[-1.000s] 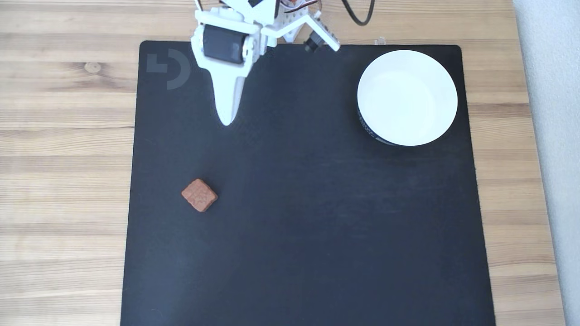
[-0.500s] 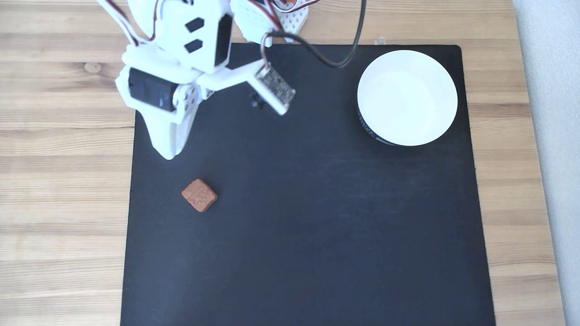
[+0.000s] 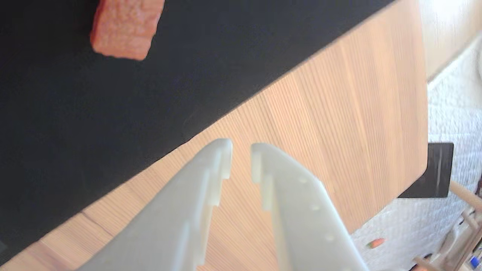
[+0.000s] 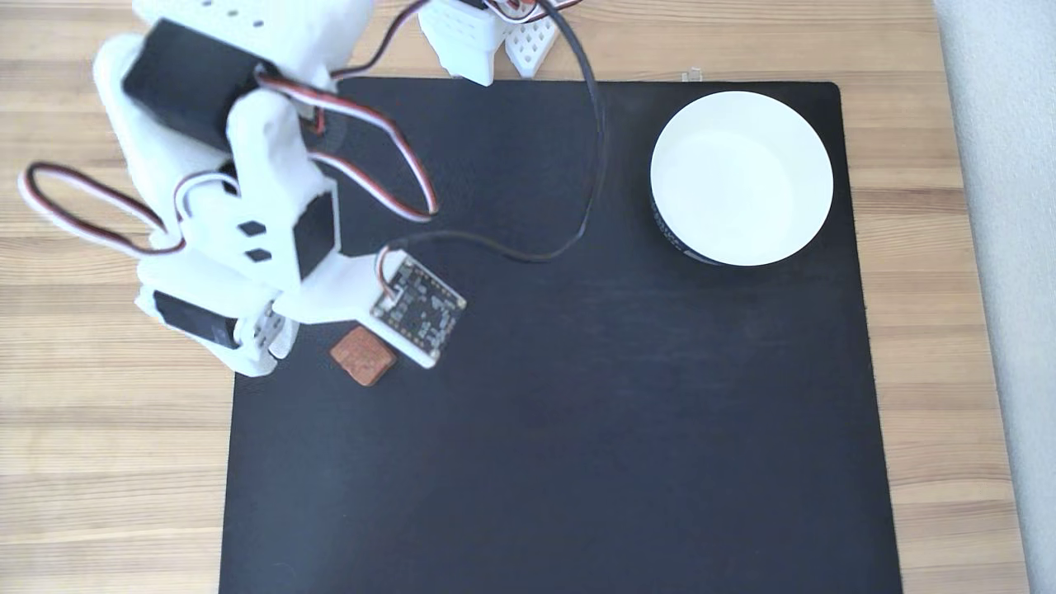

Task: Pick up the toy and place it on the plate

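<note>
The toy [image 4: 363, 358] is a small reddish-brown square lying near the left edge of the black mat; in the wrist view the toy [image 3: 124, 28] sits at the top left. My gripper [image 4: 250, 369] points down just left of the toy, over the mat's left border. In the wrist view the gripper [image 3: 241, 160] hangs over the wood beside the mat, its white fingers a narrow gap apart with nothing between them. The plate [image 4: 741, 177], a round white dish, stands at the mat's far right corner, well away from the arm.
The black mat [image 4: 577, 429] covers most of the wooden table [image 4: 107, 462]. The wrist camera's circuit board [image 4: 418, 307] overhangs the toy's upper right corner. Cables [image 4: 590, 165] loop over the mat. The arm's base [image 4: 470, 33] stands at the top edge.
The arm has swung left and reached down along the mat's left edge, so the gripper tip has come from well above the toy to right beside it. Toy and plate have not moved.
</note>
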